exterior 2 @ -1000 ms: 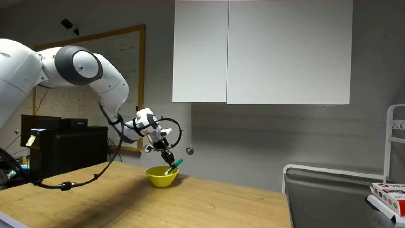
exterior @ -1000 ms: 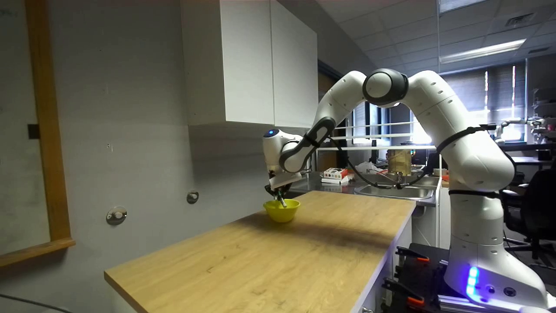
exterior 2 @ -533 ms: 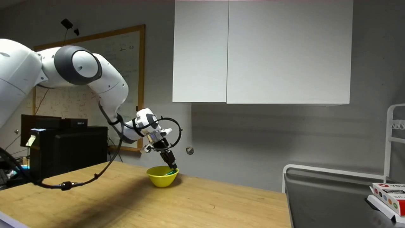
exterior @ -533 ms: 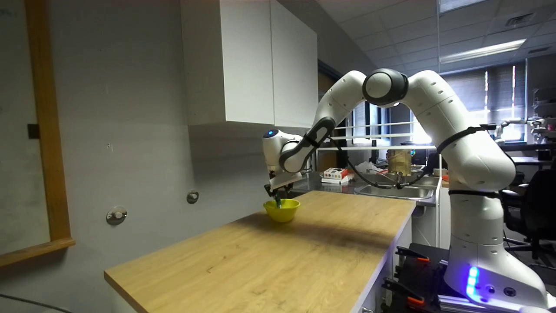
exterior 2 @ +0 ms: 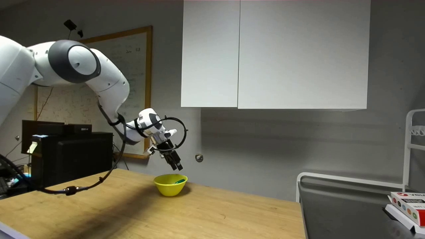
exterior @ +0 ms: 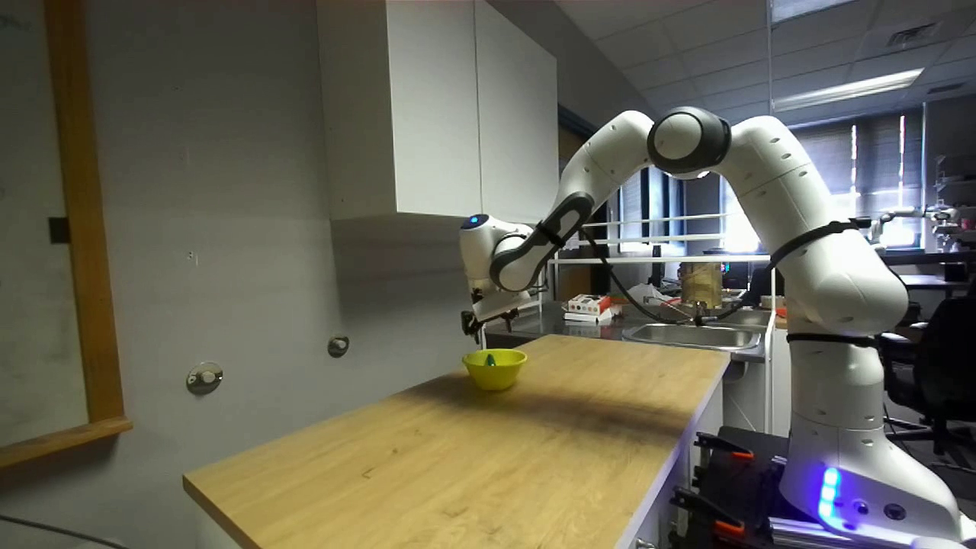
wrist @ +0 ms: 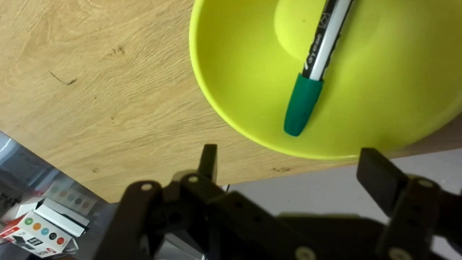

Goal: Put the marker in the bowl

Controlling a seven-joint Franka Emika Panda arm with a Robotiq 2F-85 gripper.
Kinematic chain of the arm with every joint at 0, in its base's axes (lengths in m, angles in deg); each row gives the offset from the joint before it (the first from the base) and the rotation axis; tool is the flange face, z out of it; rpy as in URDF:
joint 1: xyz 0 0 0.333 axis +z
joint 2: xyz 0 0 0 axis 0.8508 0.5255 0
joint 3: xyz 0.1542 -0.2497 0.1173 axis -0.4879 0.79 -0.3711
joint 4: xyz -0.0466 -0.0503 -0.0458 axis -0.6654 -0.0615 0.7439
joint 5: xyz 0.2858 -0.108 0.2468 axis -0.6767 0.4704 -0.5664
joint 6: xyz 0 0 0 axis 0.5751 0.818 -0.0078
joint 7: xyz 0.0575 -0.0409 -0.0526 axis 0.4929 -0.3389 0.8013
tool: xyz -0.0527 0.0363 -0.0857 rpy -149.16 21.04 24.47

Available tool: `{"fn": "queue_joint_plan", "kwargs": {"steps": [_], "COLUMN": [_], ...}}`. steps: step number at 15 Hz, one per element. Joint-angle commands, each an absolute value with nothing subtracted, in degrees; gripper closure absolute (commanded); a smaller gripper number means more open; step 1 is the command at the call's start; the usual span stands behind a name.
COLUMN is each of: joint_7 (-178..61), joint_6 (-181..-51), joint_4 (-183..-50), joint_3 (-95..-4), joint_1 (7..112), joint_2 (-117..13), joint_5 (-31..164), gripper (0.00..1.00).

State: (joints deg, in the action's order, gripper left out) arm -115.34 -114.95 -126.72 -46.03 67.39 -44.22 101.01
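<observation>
The yellow bowl (exterior: 496,377) stands on the wooden counter in both exterior views; the wrist view cuts off part of the bowl (wrist: 238,68). Inside it lies the marker (wrist: 313,65), black and white with a green cap, leaning against the bowl's inner wall. Its far end runs out of the wrist view. In an exterior view only the green cap end of the marker (exterior 2: 179,181) shows over the rim. My gripper (wrist: 288,150) is open, its fingers wide apart with nothing between them. The gripper (exterior 2: 177,167) hangs above the bowl, apart from bowl and marker.
The counter (exterior: 457,457) ends at a grey wall (exterior 2: 249,166) just behind the bowl. White cabinets (exterior 2: 275,53) hang above. A box (exterior 2: 410,205) rests on the dark worktop beside the counter. A sink (exterior: 694,335) lies beyond.
The gripper has opened and let go of the marker, which has dropped from a slanted hold over the rim into the bowl. The arm has then risen away; the bowl stays in place.
</observation>
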Motion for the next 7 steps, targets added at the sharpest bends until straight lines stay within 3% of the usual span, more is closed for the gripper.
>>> {"fn": "queue_joint_plan", "kwargs": {"steps": [1, 7], "joint_7": [-112.35, -95.69], "joint_6": [-113.56, -114.32], "joint_4": [-133.36, -142.63], "joint_3": [-47.51, -51.86], "joint_1": [67.31, 65.22], "joint_2": [-52.72, -64.30], "joint_5": [99.57, 87.32], "gripper": [0.00, 0.00]}}
